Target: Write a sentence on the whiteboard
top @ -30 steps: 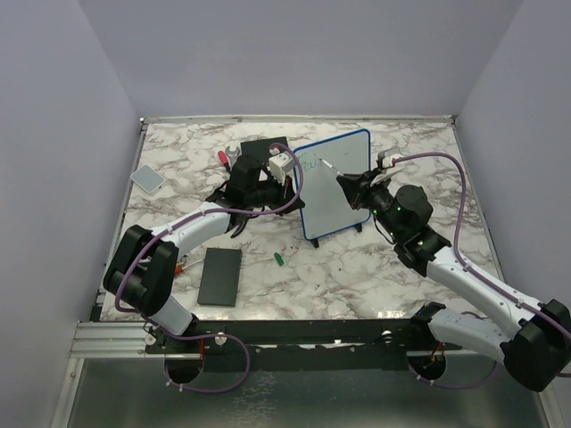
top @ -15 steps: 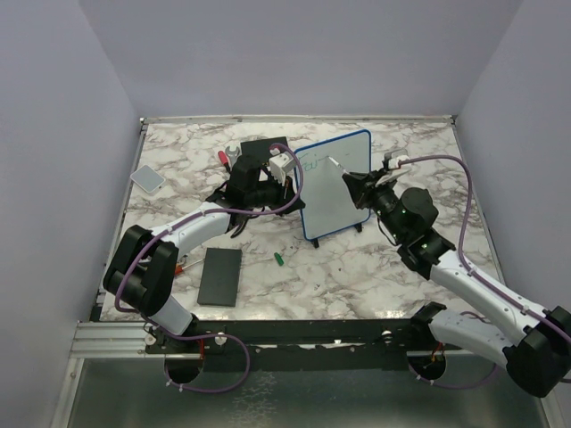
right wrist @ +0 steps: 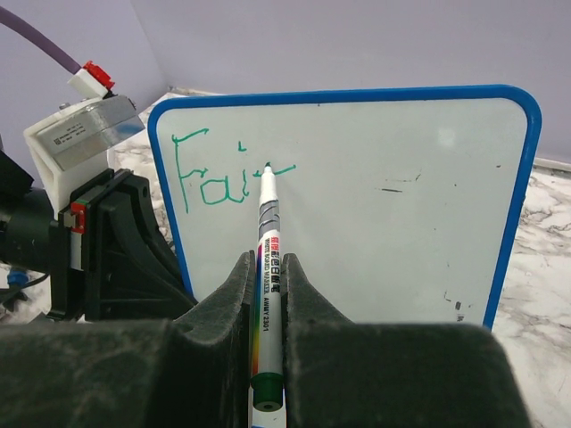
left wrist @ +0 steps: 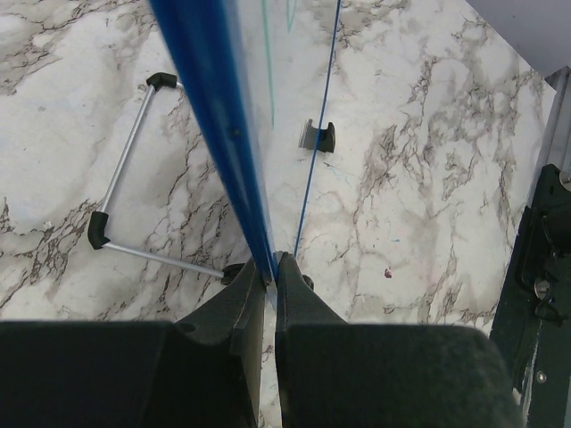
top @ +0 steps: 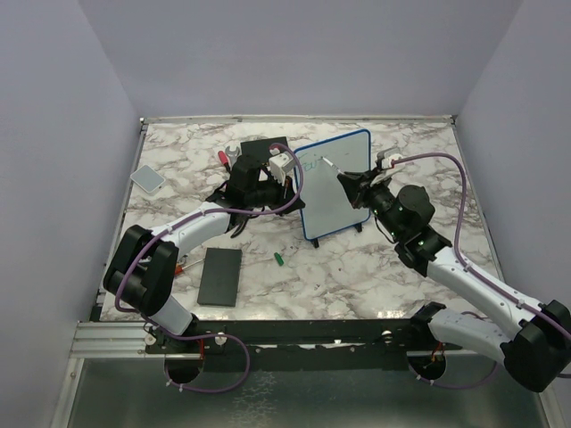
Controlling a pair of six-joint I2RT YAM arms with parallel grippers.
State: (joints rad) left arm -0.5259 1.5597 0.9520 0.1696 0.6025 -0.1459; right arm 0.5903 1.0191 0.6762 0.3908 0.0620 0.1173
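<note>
- The whiteboard (top: 326, 209) stands upright on the tabletop (top: 357, 276), in the same spot as before.
- The left jaws pinch the whiteboard's blue frame.
- The right jaws pinch a marker (right wrist: 268, 227) in front of the whiteboard.
- The marker tip is at the end of the green sentence (right wrist: 214, 183).
- The tip has moved a little left on the whiteboard since a moment ago.

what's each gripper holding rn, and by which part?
Left gripper: the whiteboard, pinched at its blue side frame. Right gripper: the marker, held by its lower barrel, tip at the board.
</note>
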